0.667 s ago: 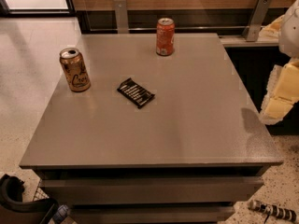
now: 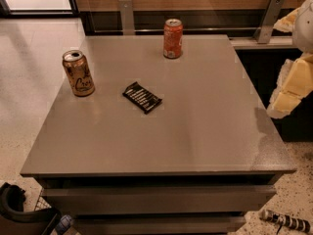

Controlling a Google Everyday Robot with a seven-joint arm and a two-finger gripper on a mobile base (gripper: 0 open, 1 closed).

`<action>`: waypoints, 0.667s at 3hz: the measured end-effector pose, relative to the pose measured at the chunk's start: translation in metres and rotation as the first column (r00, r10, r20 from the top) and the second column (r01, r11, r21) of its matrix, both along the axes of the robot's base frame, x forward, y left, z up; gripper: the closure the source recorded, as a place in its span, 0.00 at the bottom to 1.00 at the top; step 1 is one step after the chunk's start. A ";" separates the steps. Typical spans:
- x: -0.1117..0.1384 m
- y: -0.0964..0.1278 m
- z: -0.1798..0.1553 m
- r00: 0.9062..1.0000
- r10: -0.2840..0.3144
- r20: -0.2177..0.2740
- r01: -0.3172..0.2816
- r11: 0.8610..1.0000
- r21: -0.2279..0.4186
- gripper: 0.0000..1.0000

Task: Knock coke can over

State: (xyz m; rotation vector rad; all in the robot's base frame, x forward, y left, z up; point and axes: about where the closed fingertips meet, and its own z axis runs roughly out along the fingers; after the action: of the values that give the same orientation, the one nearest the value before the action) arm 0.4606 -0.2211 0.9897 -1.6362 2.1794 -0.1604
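The coke can (image 2: 172,38), orange-red with a silver top, stands upright near the far edge of the grey table (image 2: 195,131), a little right of its middle. My gripper (image 2: 286,89) shows as pale cream-yellow parts at the right edge of the camera view. It hangs off the table's right side, well to the right of the can and nearer to me, and touches nothing.
A gold-brown can with script lettering (image 2: 78,73) stands upright at the table's left. A flat black packet (image 2: 142,97) lies near the middle. Metal brackets (image 2: 126,14) and a wooden wall run behind the table. A striped object (image 2: 286,221) lies on the floor at the lower right.
The arm at the right edge has shifted slightly, staying level. Both cans and the packet have not moved.
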 end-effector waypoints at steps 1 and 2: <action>0.051 -0.029 -0.012 0.986 -0.097 0.137 0.074 0.983 0.166 0.00; 0.101 -0.032 -0.011 0.950 -0.151 0.274 0.035 0.921 0.387 0.00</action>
State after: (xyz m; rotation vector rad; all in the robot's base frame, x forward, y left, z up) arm 0.5620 -0.2529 0.9784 -1.2062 1.9131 -0.0099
